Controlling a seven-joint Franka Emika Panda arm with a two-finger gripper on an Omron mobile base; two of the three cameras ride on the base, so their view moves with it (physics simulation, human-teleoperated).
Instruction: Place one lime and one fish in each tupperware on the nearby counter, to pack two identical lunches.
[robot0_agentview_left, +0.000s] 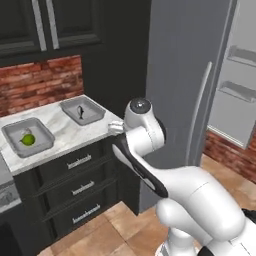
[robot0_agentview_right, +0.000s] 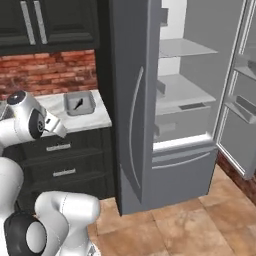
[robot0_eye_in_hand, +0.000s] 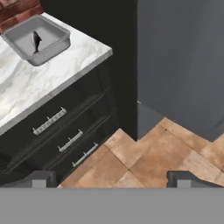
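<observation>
While my gripper (robot0_eye_in_hand: 111, 179) hangs over the floor (robot0_eye_in_hand: 144, 153) with its two tips far apart and nothing between them, I see both trays on the counter (robot0_agentview_left: 67, 132). In the left base view, the near tupperware (robot0_agentview_left: 29, 136) at nine o'clock holds a lime (robot0_agentview_left: 28, 140). The far tupperware (robot0_agentview_left: 82, 111) at ten o'clock holds one dark fish (robot0_agentview_left: 80, 111), beside the open fridge (robot0_agentview_right: 185, 100).

Two tupperware side by side on the counter (robot0_agentview_left: 70, 134): lime (robot0_agentview_left: 28, 140) in the left tupperware (robot0_agentview_left: 15, 131), fish (robot0_agentview_left: 80, 112) in the right tupperware (robot0_agentview_left: 95, 106).
</observation>
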